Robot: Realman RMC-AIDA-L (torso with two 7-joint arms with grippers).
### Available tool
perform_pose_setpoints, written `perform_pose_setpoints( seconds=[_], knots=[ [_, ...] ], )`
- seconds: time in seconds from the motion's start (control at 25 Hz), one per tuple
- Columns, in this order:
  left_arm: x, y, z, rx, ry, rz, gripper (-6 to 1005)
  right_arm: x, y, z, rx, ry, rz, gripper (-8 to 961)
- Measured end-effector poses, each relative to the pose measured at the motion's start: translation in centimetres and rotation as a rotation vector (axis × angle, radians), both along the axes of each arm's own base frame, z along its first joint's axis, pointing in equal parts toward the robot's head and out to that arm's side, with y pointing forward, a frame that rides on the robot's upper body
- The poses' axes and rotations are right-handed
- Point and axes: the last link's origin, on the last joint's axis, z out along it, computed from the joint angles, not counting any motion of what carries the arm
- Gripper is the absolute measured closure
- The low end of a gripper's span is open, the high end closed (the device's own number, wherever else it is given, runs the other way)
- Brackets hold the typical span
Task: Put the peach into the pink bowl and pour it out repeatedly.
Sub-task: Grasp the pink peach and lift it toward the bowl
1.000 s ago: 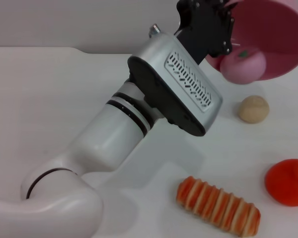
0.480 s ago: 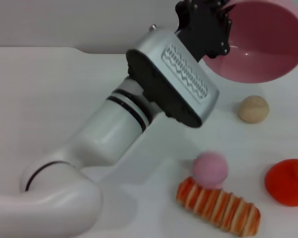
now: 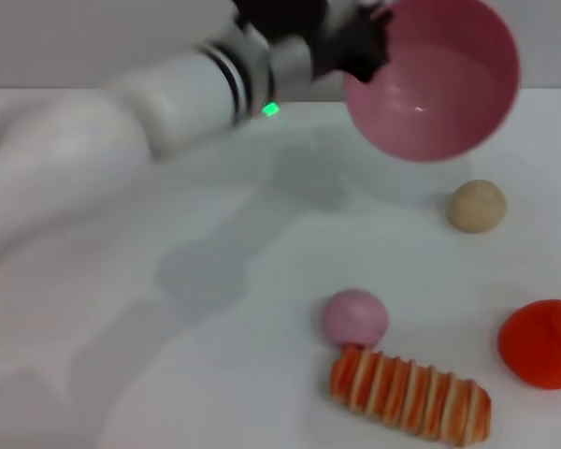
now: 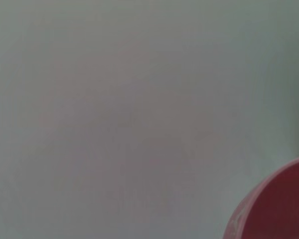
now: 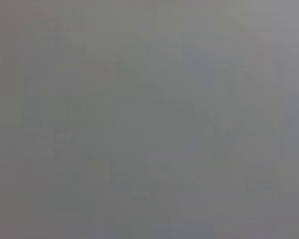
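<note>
Peach (image 3: 355,317) touches striped bread (image 3: 410,395); tan ball (image 3: 477,206) apart.

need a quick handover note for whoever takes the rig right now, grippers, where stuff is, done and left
Left gripper: shut on the pink bowl, holding it by the rim, tipped and raised above the table's far side. Bowl is empty.
Right gripper: not in view.
Peach: on the table, touching the striped bread toy.
Done: peach poured out.
Left: set the bowl down, put the peach back in, pour again.

Lab-style test bench: bare white table (image 3: 122,374), plain grey wall (image 3: 75,37).
</note>
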Motion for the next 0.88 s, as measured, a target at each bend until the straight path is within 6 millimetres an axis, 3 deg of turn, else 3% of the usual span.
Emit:
perform_pose_setpoints(
  seconds=[0.04,0.08,0.16,0.2,0.28,0.36,0.48,0.56,0.72,0.76,0.8,0.84,0.88],
  knots=[
    [-0.1,1.2,0.6,-0.054,-0.006,0.064,957,-0.1,0.2,-0.2,-0.034,0.011,0.01,577],
    [-0.5,3.8,2.6,-0.161,-0.026,0.209,957,-0.3,0.3,-0.4,-0.069,0.027,0.02,577],
    [-0.7,4.8,3.5,-0.207,-0.034,0.272,957,-0.7,0.8,-0.7,-0.148,0.059,0.044,577],
    [-1.3,6.5,5.3,-0.289,-0.063,0.389,957,-1.1,0.9,-0.8,-0.188,0.06,0.063,577],
    [-1.5,6.7,5.6,-0.304,-0.066,0.407,957,-1.9,1.1,-1.1,-0.257,0.036,0.096,577],
    [-2.2,7.9,7.7,-0.336,-0.084,0.483,957,-2.9,1.2,-1.6,-0.342,0.003,0.136,577],
    [-2.2,7.9,7.7,-0.336,-0.084,0.483,957,-4.8,1.3,-2.4,-0.497,-0.072,0.192,576],
    [-4.7,8.6,11.3,-0.339,-0.07,0.608,957,-6.6,1.2,-3.0,-0.64,-0.143,0.224,576],
    [-4.7,8.6,11.3,-0.339,-0.07,0.608,957,-10.5,0.7,-4.5,-0.972,-0.328,0.234,576],
    [-6.1,8.5,12.1,-0.334,-0.076,0.643,957,-11.4,0.5,-4.9,-1.054,-0.375,0.229,576],
    [-6.1,8.5,12.1,-0.334,-0.076,0.643,957,-12.3,0.2,-5.3,-1.126,-0.423,0.222,576],
    [-8.1,8.1,12.6,-0.326,-0.083,0.687,957,-13.5,0.0,-5.7,-1.205,-0.48,0.218,576],
    [-8.1,8.1,12.6,-0.326,-0.083,0.687,957,-14.3,-0.3,-6.2,-1.291,-0.53,0.198,577]
  ],
)
